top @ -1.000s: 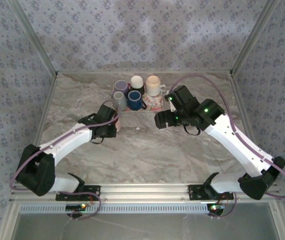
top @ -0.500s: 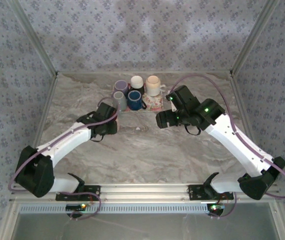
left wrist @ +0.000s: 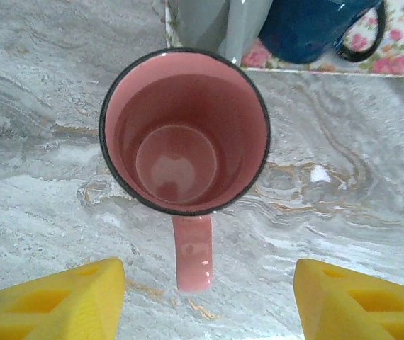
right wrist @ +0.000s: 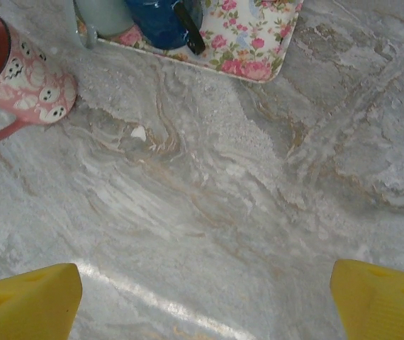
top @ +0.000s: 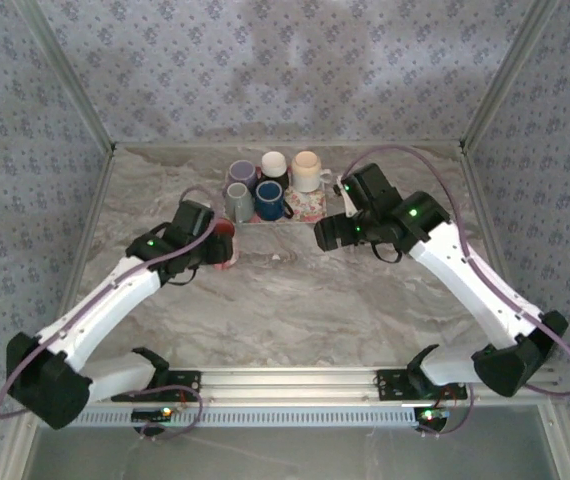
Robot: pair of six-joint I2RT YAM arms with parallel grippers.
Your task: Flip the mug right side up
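The pink mug (left wrist: 184, 131) stands upright on the marble table, mouth up, its handle pointing toward my left gripper. From the right wrist view the mug (right wrist: 25, 78) shows small white skull prints on its side. In the top view the mug (top: 225, 243) sits just in front of the floral tray. My left gripper (left wrist: 209, 297) is open, its yellow fingers (left wrist: 53, 297) on either side of the handle without touching it. My right gripper (right wrist: 205, 297) is open over bare table to the right of the mug, with nothing between its fingers. From above, the right gripper (top: 323, 235) points left.
A floral tray (top: 310, 208) at the back centre holds several upside-down mugs, among them a grey one (top: 238, 203) and a dark blue one (top: 270, 200). The grey mug stands close behind the pink mug. Patterned walls enclose the table.
My left gripper has opened and let go of the pink mug's handle, and its wrist has moved up. The mug stays standing. The right arm has barely moved.
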